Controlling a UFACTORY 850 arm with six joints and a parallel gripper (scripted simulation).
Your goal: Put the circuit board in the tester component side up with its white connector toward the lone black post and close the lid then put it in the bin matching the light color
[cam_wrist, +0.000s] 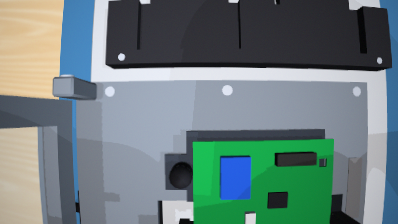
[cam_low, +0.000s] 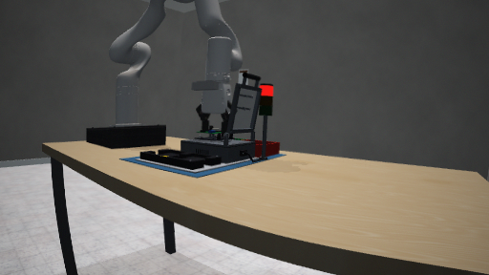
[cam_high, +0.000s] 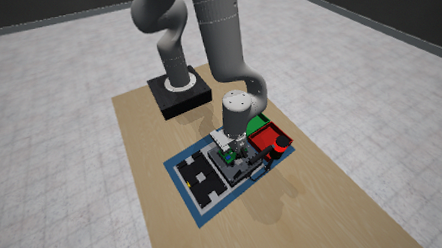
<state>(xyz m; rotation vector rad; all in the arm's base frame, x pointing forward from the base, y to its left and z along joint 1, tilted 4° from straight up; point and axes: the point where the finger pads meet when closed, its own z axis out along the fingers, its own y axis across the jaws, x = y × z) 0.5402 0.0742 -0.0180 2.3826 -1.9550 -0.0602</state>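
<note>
Nearest in the exterior view is the pale wooden bench (cam_high: 324, 221) (cam_low: 358, 191) (cam_wrist: 25, 45), carrying a blue mat (cam_high: 199, 220) (cam_low: 198, 174) (cam_wrist: 75, 50). On the mat's near part lies a black slotted tray (cam_high: 188, 169) (cam_low: 179, 160) (cam_wrist: 175, 35).

Just beyond it is the grey box-shaped tester (cam_high: 224, 172) (cam_low: 205, 150) (cam_wrist: 145, 110), its dark-framed lid (cam_low: 244, 111) (cam_wrist: 61, 160) standing raised, slightly tilted. The gripper (cam_high: 235, 152) (cam_low: 214, 130) (cam_wrist: 265, 219) reaches down over the tester, closed on the green circuit board (cam_high: 227, 156) (cam_low: 203, 133) (cam_wrist: 300, 180). The board is above the tester's dark recess, component side up, its blue part showing.

Beside the tester, a signal light (cam_high: 279, 145) (cam_low: 266, 91) on a slim dark pole glows red. The open red bin (cam_high: 266, 135) (cam_low: 273, 148) is near it, with the green bin (cam_high: 258, 122) just beside the red one. Farther back, the grey arm stands on a black block base (cam_high: 188, 106) (cam_low: 126, 137).
</note>
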